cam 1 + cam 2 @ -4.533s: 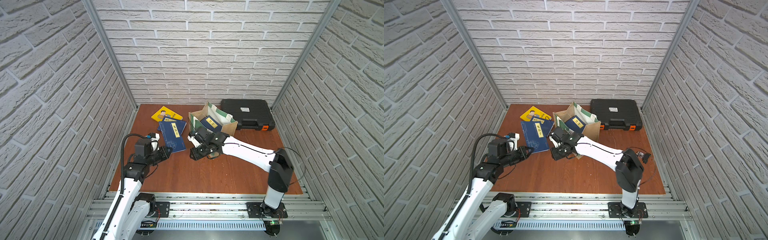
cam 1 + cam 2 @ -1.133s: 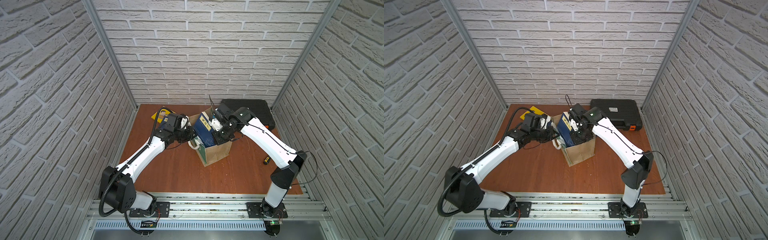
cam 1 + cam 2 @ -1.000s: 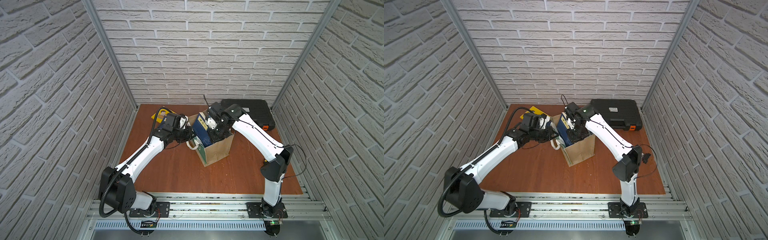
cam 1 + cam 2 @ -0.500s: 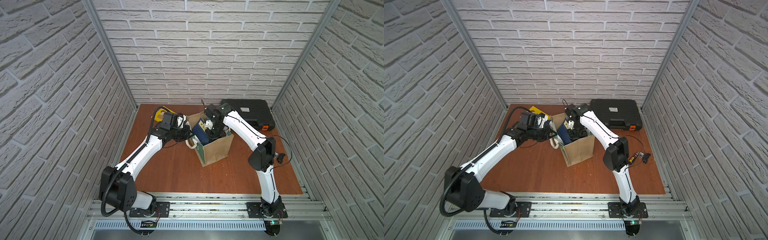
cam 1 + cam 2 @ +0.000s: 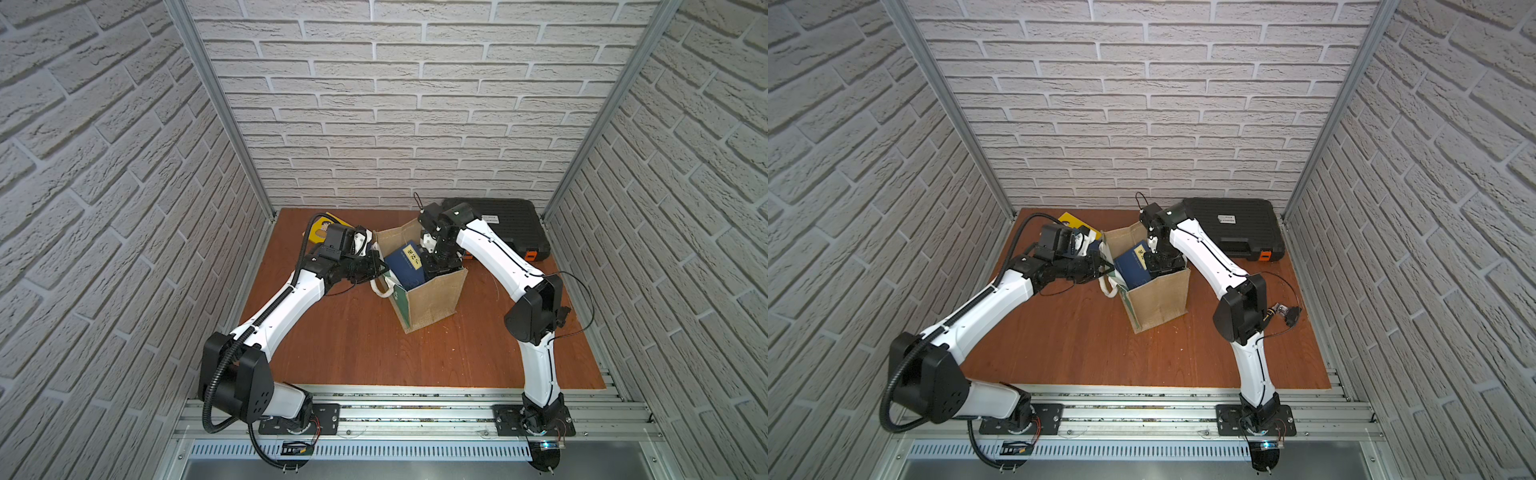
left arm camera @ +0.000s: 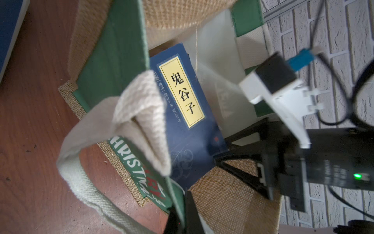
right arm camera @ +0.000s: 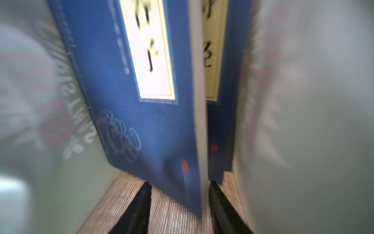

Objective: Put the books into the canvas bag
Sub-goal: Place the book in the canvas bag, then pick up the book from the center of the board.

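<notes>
Navy book (image 5: 406, 266) lower in bag (image 5: 436, 299)

books (image 5: 409, 262) in canvas bag (image 5: 436, 295), case (image 5: 511, 224) behind

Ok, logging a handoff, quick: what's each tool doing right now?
Left tool: closed on the canvas bag rim.
Right tool: open, navy book between its jaws.

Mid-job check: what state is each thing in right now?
canvas bag: upright, mouth open.
left gripper: shut on the bag's rim.
navy book: standing tilted inside the bag.
right gripper: inside the bag, jaws apart astride the book.
yellow book: lying flat outside the bag.
black case: closed, lying flat.
</notes>
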You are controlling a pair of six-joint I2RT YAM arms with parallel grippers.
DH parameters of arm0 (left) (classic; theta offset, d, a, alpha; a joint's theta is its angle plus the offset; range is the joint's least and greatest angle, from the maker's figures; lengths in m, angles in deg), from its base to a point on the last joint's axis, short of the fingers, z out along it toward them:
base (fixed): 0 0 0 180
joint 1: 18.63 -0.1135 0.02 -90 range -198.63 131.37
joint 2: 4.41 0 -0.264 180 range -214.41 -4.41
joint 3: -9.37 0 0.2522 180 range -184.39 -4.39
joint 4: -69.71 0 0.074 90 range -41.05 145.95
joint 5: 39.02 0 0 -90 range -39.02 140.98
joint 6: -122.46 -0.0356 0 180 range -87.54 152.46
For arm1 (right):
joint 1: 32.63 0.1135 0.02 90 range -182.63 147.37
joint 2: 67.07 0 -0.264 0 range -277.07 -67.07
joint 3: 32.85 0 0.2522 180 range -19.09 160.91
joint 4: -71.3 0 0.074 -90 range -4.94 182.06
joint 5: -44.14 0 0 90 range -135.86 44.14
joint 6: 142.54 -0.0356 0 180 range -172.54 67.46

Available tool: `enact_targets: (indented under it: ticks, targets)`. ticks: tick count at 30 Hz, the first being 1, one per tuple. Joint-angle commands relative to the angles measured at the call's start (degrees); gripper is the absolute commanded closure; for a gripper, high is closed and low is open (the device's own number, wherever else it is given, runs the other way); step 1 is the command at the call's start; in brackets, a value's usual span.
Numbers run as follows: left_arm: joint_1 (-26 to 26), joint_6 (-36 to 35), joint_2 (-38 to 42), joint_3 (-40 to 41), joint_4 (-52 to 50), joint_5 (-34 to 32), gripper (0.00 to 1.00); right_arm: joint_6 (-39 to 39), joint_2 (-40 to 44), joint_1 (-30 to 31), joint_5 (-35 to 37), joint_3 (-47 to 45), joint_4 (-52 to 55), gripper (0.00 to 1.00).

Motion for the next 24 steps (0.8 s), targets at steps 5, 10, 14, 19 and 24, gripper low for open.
enact_targets:
  ticks: [5,10,14,19,24]
  targets:
    - [3.35,-1.26,-4.71,-5.86,2.63,-3.07,1.00,-1.29,8.43,-0.09,7.59,3.08,4.61,0.51]
    - [9.28,-3.25,-11.27,-13.06,0.99,-4.55,1.00,-2.06,11.90,-0.44,13.37,2.83,5.61,0.51]
    - [11.53,-3.36,-13.93,-15.95,1.64,-4.77,0.79,-1.31,15.35,-0.52,12.00,1.18,2.24,0.51]
    - [10.93,-6.17,-9.84,-15.26,0.45,-6.90,0.62,-1.61,19.80,0.12,6.21,-4.85,-8.22,0.56]
    - [5.14,-8.45,-1.36,-8.93,0.51,-5.23,0.52,-2.26,19.03,4.34,8.06,-2.79,-13.32,0.57]
